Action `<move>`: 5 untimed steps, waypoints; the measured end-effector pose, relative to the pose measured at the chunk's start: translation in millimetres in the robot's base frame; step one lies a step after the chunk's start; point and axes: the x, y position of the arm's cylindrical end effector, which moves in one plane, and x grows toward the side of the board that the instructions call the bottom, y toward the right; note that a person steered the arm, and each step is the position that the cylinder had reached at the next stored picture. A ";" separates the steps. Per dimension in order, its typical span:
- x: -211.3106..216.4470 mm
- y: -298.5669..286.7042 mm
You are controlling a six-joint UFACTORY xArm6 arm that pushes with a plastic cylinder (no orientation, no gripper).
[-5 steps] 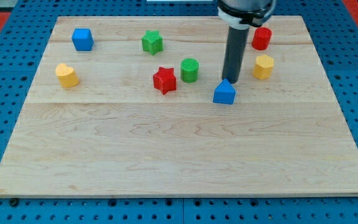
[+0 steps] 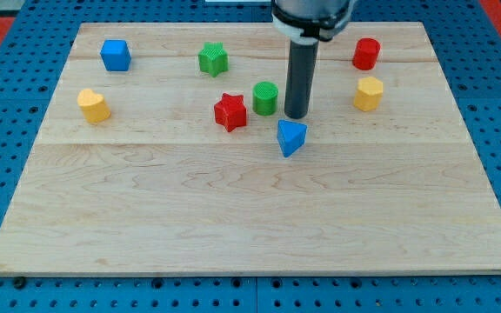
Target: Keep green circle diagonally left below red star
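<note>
The green circle (image 2: 265, 97) stands just right of and slightly above the red star (image 2: 230, 112), near the board's middle. My tip (image 2: 297, 116) is down on the board just right of the green circle, a small gap apart. A blue triangular block (image 2: 290, 136) lies right below the tip, close to it or touching.
A green star (image 2: 213, 58) is at the upper middle, a blue cube (image 2: 116, 55) at the upper left, a yellow block (image 2: 94, 105) at the left. A red cylinder (image 2: 366, 54) and a yellow block (image 2: 368, 93) are at the right. The wooden board (image 2: 250, 217) ends on a blue pegboard.
My tip moved left toward the green circle. The blue triangular block slid left and turned. The green circle and red star have not moved.
</note>
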 end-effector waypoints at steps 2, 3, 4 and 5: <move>-29.4 -65.6; -35.3 -97.9; -56.4 -89.9; -52.0 -119.8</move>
